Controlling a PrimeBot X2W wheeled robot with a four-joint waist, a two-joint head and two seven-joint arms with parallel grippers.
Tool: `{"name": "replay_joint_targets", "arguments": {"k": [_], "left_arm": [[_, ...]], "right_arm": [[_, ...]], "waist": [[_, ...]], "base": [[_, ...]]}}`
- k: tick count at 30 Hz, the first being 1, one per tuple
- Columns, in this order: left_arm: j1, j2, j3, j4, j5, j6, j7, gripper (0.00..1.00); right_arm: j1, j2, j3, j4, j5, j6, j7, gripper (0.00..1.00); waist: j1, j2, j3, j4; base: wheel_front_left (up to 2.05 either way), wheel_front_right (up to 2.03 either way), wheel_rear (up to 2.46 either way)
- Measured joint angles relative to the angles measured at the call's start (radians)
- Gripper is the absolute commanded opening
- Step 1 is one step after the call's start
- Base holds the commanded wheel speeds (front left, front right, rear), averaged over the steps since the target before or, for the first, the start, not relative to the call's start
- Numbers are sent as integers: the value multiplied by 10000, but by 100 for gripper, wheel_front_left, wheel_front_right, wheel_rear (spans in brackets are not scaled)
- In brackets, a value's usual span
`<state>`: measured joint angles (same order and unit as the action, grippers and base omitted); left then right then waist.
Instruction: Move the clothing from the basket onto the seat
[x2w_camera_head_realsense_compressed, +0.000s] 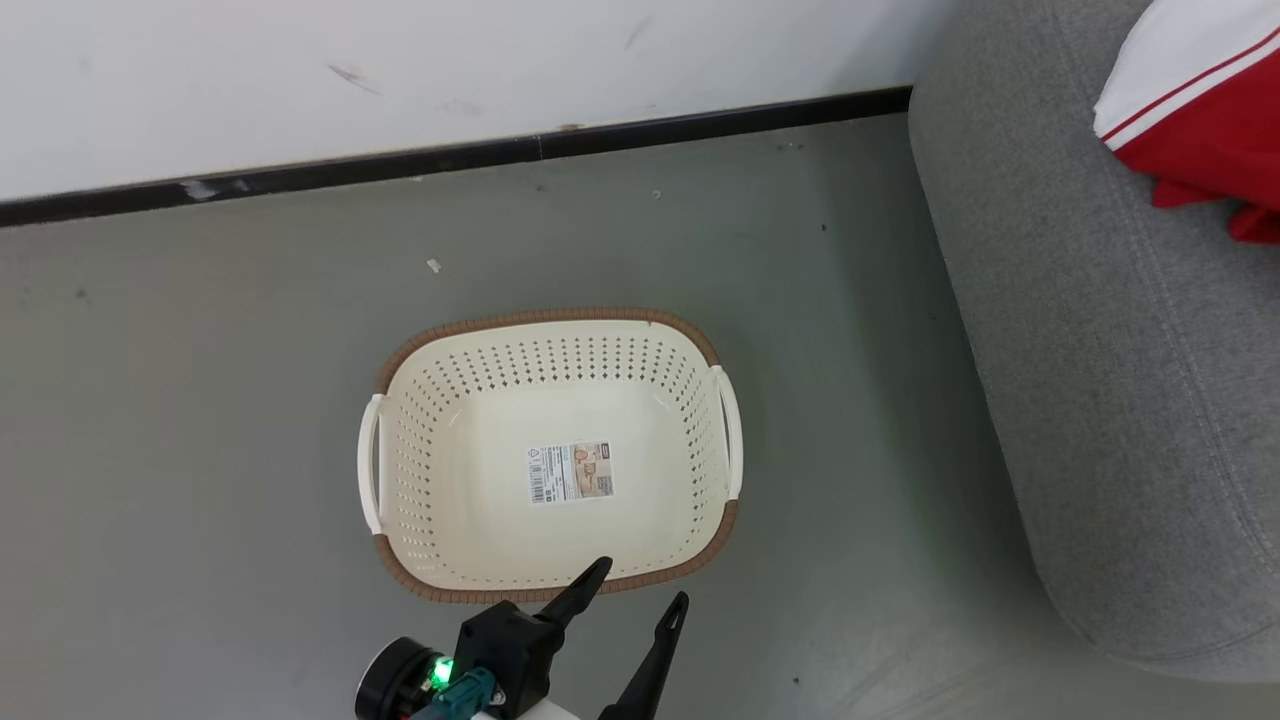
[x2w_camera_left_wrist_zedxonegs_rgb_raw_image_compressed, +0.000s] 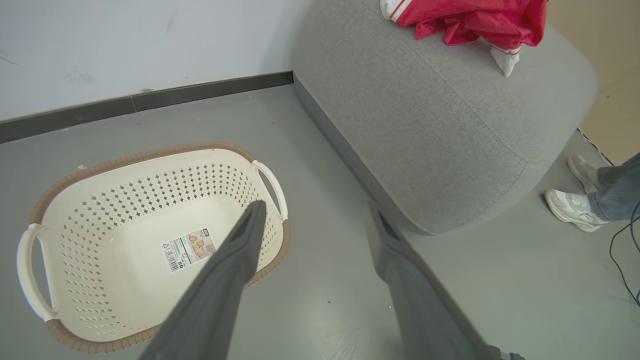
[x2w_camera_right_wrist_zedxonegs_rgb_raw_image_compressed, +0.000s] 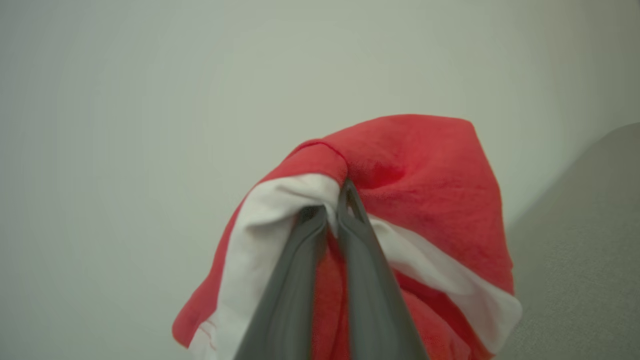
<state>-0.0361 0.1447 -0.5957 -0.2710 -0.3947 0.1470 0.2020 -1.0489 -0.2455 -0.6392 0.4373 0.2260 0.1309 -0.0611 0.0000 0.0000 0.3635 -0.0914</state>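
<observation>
- My left gripper (x2w_camera_head_realsense_compressed: 641, 582) hangs spread wide with nothing in it, one fingertip just over the near rim of the basket (x2w_camera_head_realsense_compressed: 440, 440). The basket's empty, so I guess it's parked there because there's nothing left to grab.
- Off to its right is the seat (x2w_camera_head_realsense_compressed: 1100, 350), with the clothing (x2w_camera_head_realsense_compressed: 1200, 110) bunched on top.
- My right gripper (x2w_camera_right_wrist_zedxonegs_rgb_raw_image_compressed: 331, 197) is pinched tight on a white band of that clothing, right by the seat. Reckon letting go is the last bit.

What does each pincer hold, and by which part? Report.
Right pincer shut on the red garment, pinching a fold at its white band. Left pincer open, empty.
</observation>
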Motion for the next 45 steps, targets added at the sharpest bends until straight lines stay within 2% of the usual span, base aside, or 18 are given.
{"name": "replay_joint_targets", "arguments": {"k": [3, 11, 28, 41, 45], "left_arm": [[-50, 98, 4, -86, 15, 0, 56, 100], [-366, 255, 13, -297, 192, -15, 219, 100], [-1042, 504, 318, -669, 362, -48, 426, 100], [-1321, 848, 525, -869, 631, -90, 711, 100], [-1393, 951, 583, -974, 690, -86, 880, 100]], "right_arm": [[-556, -176, -445, 142, -245, 0, 17, 0], [-1653, -594, -709, 274, -1058, 0, 203, 0], [-2984, -508, -1235, -21, -1820, 0, 184, 0], [-3317, -372, -1227, -330, -2209, 0, 259, 0], [-3158, -159, -1229, -318, -2219, 0, 259, 0]], "waist": [[0, 0, 328, 79], [0, 0, 1146, 187], [0, 0, 2691, 63], [0, 0, 3582, -428], [0, 0, 3833, -608]], "base": [[0, 0, 0], [0, 0, 0], [0, 0, 0], [0, 0, 0], [0, 0, 0]]}}
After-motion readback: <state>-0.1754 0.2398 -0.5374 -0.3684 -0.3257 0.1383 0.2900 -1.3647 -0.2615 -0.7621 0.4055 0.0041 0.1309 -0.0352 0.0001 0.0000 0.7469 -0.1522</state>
